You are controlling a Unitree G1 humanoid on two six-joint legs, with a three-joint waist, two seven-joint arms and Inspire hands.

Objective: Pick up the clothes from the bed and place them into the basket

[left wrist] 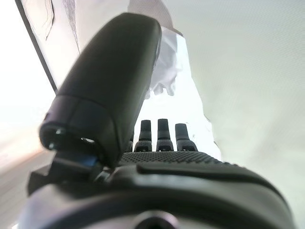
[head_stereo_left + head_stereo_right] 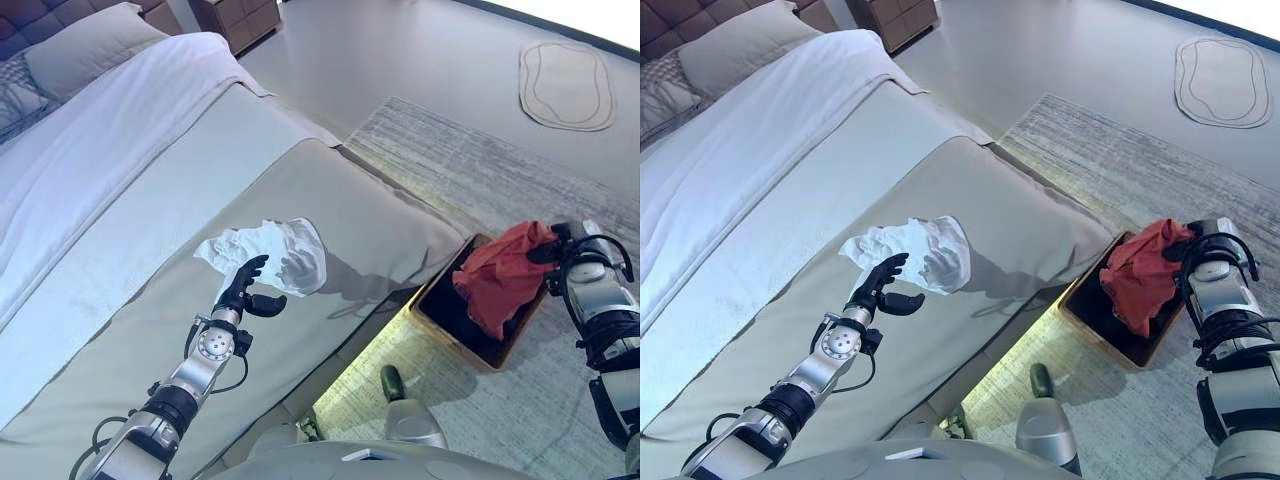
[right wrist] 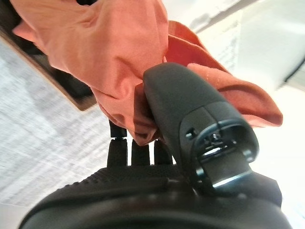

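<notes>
Left eye view: left hand (image 2: 244,288) over the grey bed cover (image 2: 150,330), fingers straight, thumb spread out to the side. White garment (image 2: 270,252) lies crumpled on the cover just past the fingertips, touching or nearly so; hand holds nothing. Right hand (image 2: 560,243) out over the basket (image 2: 440,325) on the striped rug (image 2: 470,170). Red garment (image 2: 505,275) hangs from that hand, its lower part draped down into the basket's dark inside.

Right eye view: same layout. White garment beyond the left hand's fingers, red garment bunched at the right hand and trailing below it into the basket.

Left wrist view: fingers (image 1: 163,131) extended in a row, thumb (image 1: 107,90) standing apart. White cloth shows ahead of the fingertips, not gripped.

Right wrist view: thumb (image 3: 190,109) pressed against the fingers (image 3: 119,148) with red cloth pinched between them; the rest of the cloth spills forward past the hand. Basket rim shows beyond the cloth.
</notes>
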